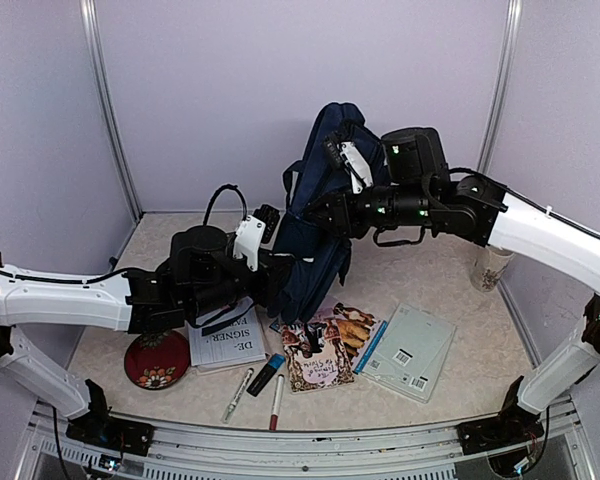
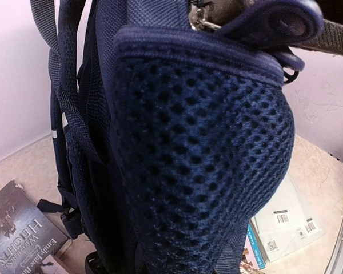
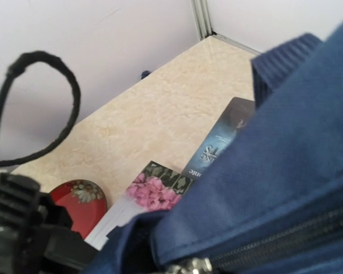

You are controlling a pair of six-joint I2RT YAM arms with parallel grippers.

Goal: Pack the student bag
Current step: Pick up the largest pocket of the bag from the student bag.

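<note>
The student bag [image 1: 318, 215], navy blue with dark straps, is held tilted above the middle of the table. Its mesh side pocket [image 2: 200, 148] fills the left wrist view, and its fabric and zipper [image 3: 286, 188] fill the lower right of the right wrist view. My right gripper [image 1: 332, 212] reaches in from the right and is partly open at the bag's upper edge. One of its fingers [image 2: 331, 39] shows under a fold of fabric. My left gripper [image 1: 280, 268] presses against the bag's lower left side, its fingers hidden by the fabric.
In front of the bag lie a white book [image 1: 225, 345], a colourful book [image 1: 325, 348], a pale book with barcodes [image 1: 410, 350], three markers [image 1: 266, 375] and a red floral tin [image 1: 157, 360]. A dark paperback [image 2: 20, 228] lies left of the bag. A cup [image 1: 491, 268] stands at the right wall.
</note>
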